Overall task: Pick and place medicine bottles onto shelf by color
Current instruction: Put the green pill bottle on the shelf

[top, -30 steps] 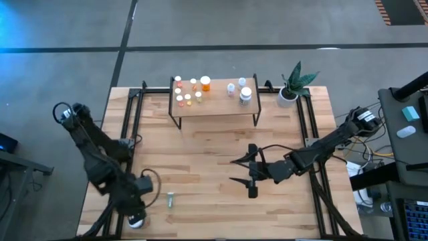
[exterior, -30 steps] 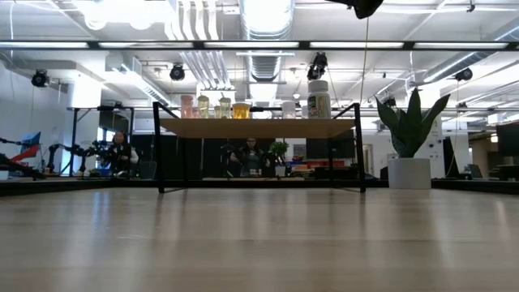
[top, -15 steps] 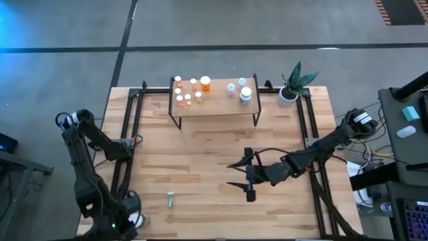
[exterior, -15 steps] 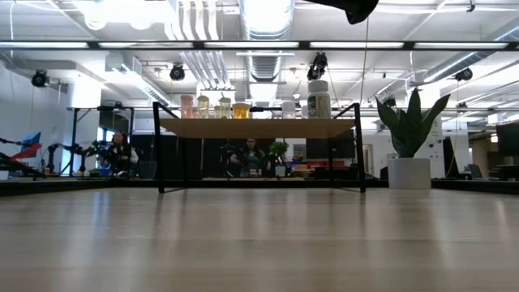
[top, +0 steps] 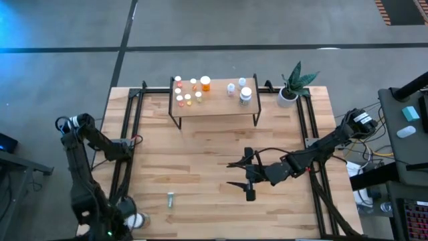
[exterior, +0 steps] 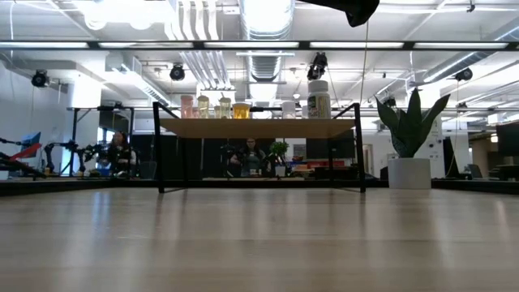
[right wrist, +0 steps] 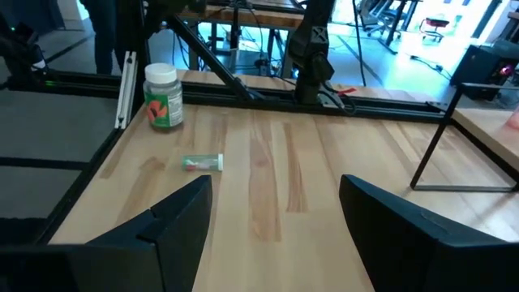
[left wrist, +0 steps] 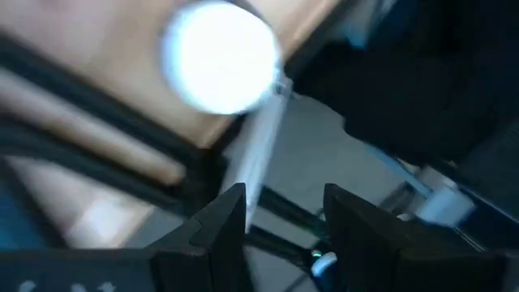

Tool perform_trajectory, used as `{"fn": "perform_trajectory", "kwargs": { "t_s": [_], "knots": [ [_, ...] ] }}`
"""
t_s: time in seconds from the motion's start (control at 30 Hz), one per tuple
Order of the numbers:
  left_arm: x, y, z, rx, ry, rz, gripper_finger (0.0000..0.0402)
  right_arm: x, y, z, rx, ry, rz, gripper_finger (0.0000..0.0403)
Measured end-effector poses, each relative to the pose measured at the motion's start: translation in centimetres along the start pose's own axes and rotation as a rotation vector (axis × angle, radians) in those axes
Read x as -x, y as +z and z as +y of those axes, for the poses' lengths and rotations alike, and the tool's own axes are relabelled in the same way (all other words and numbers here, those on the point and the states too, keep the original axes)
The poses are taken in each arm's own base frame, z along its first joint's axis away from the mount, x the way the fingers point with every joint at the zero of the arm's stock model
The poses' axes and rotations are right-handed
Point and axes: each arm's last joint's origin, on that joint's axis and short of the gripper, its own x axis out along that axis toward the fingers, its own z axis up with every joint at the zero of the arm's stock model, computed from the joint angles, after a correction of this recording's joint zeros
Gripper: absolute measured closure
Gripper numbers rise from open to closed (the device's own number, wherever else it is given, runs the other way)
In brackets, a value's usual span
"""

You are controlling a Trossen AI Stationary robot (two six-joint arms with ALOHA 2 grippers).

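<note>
Our right gripper (top: pixel 239 175) hovers mid-table (top: pixel 200 154), fingers apart. The small clear vial (top: pixel 170 199) lies flat, long axis pointing toward the light-wood shelf (top: pixel 214 106). The right wrist view shows the upright green-labelled white-capped bottle (right wrist: pixel 163 96). Left gripper's (left wrist: pixel 280 219) fingers are apart.

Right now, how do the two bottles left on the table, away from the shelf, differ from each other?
The green-labelled bottle stands upright; the small vial lies on its side. The bottle is clearly bigger and wider than the slim vial. The bottle sits at the table's corner by the left arm; the vial lies farther in. Both rest on the table, outside either hand.
</note>
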Motion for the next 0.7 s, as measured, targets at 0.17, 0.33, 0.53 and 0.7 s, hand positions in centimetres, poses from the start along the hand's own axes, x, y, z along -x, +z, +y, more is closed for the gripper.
{"fn": "perform_trajectory", "kwargs": {
  "t_s": [0.17,0.33,0.53,0.7],
  "knots": [
    [3.3,0.2,1.0,-0.044,0.073,-0.215,0.0251,0.0,0.0,0.0,-0.003,0.000,0.000,0.0142],
    [2.2,0.4,0.7,-0.082,0.033,-0.259,0.0251,0.1,0.0,0.2,0.000,0.006,0.000,0.0142],
    [0.8,0.3,0.4,-0.162,0.029,-0.242,0.0251,0.2,0.0,0.3,0.002,0.011,0.000,0.0142],
    [-0.5,0.8,1.2,-0.158,0.086,-0.254,0.0251,0.2,0.0,0.3,0.002,0.011,0.000,0.0142]
  ]
}}
